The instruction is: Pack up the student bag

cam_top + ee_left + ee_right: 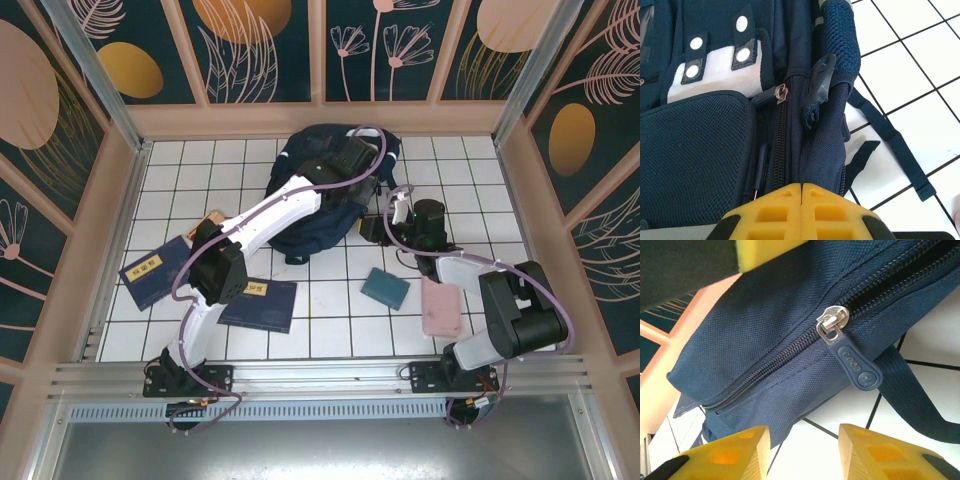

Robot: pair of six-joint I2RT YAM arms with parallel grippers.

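The student bag (318,222), a dark navy backpack, lies at the back middle of the tiled floor. My left gripper (801,187) is on top of it, its yellow fingers pressed together on a ridge of navy fabric beside a zipper (778,145). White patches with snap tabs (715,70) show above. My right gripper (802,452) is at the bag's right side (374,229), open, with bare tile between its fingers. Just beyond it the side zipper's slider (832,320) and navy rubber pull (856,365) hang free, the zipper partly open to the right of the slider.
Two flat navy books with yellow labels (155,270) (262,304) lie front left under the left arm. A teal case (385,288) and a pink case (440,307) lie front right. Loose bag straps (892,137) trail on the tiles. Walls enclose the floor.
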